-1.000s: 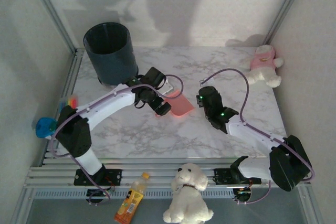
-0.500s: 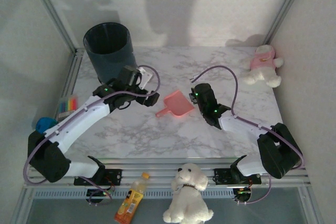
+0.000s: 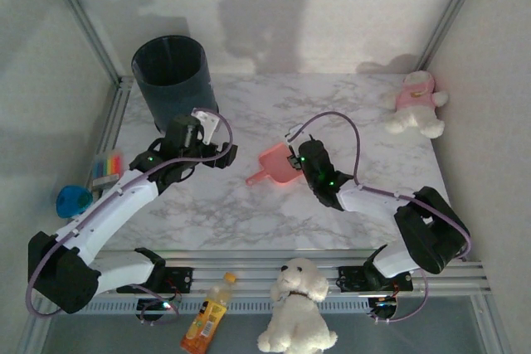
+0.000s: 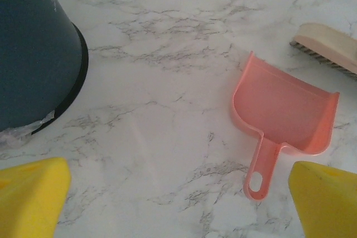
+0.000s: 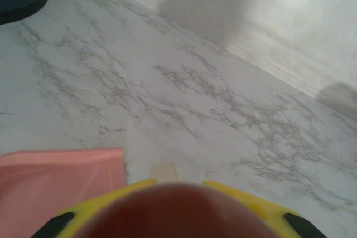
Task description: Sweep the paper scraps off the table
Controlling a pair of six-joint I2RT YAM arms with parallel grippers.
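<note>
Top external view, starting at the left: a striped multicolour block (image 3: 106,165) and a blue object (image 3: 73,199) lie off the left rail of the desk (image 3: 249,213), well to the left of the left hand (image 3: 221,149). Close by on that hand's left a dark bin (image 3: 170,76) stands upright at the desk's far left corner; its inside is too dark to read. The left hand hovers with its jaws spread wide and nothing between them. In the left wrist view its two yellow fingers (image 4: 30,193) sit at the bottom corners with bare marble between. Ahead of this hand and to its right a pink dustpan (image 4: 281,112) lies flat on the desk, handle pointing back toward the hand, well apart from the fingers. Beyond the pan's far right corner a cream brush (image 4: 329,45) shows, bristles down. The right hand (image 3: 294,157) is just right of the dustpan and closed on the brush. In the right wrist view a blurred reddish-brown shape sits between its own yellow fingers (image 5: 245,196), a pale tip pokes out ahead, and the pan lies at its lower left. Far to the right of this hand, a plush toy in pink (image 3: 415,105) sits at the desk's far right corner
</note>
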